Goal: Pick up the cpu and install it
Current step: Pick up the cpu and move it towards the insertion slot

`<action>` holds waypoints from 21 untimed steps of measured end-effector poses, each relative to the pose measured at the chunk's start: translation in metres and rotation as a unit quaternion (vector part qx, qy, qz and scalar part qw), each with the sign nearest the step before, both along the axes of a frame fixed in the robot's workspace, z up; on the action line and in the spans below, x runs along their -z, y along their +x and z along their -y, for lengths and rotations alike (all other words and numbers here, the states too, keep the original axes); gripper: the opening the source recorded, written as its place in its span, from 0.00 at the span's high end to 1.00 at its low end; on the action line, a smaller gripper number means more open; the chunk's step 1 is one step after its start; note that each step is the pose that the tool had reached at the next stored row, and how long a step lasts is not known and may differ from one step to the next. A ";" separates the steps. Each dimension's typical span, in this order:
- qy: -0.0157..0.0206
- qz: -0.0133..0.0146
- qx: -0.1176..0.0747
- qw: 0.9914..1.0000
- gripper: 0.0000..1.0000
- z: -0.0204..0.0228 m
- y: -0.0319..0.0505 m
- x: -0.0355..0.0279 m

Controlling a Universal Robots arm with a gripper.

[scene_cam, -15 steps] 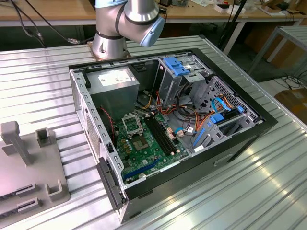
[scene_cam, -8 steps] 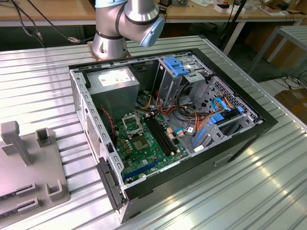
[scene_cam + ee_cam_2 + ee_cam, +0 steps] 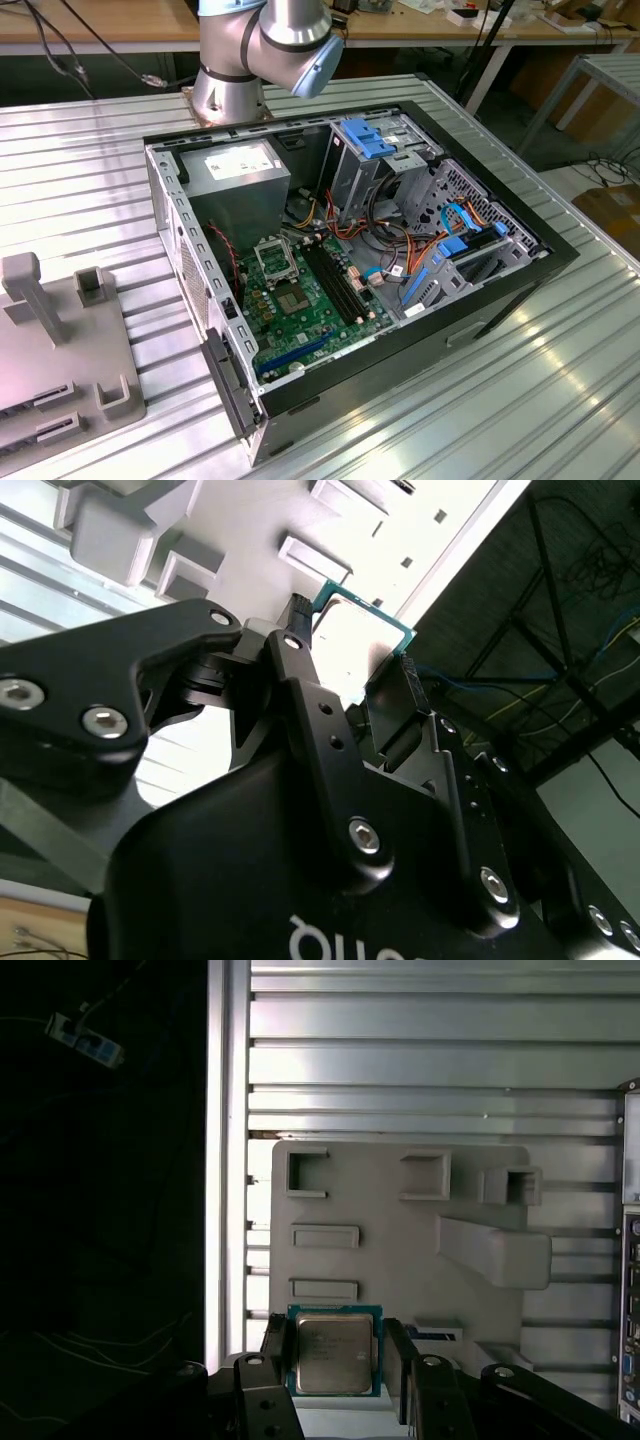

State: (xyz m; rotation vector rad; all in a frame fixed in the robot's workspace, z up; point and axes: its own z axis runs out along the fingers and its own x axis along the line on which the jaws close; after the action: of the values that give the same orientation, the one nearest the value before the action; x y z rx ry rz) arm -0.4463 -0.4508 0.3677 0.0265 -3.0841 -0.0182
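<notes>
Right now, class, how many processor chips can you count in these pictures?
1. The processor chip is gripped between the two fingers in both wrist views, above the grey tray. Another could be hidden inside the computer case.

Computer case (image 3: 450, 335): open, centre of exterior view.
Motherboard (image 3: 300, 325): green, inside the case.
Grey fixture (image 3: 100, 340): lower left, on slatted table (image 3: 560, 400).

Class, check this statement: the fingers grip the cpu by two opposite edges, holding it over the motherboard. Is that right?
One detail is wrong. The fingers do grip the cpu by two opposite edges, but they hold it over the grey holder tray, not the motherboard. The first wrist view shows this.
</notes>
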 end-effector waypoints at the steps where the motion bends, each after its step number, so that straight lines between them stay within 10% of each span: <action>1: 0.000 0.000 0.000 1.000 0.53 0.0000 0.0003 -0.0013; 21: 0.001 -0.003 0.000 1.000 0.53 0.0000 0.0034 -0.0185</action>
State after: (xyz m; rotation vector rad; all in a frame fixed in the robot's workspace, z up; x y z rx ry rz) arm -0.4429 -0.4508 0.3862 0.0264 -3.0775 -0.0199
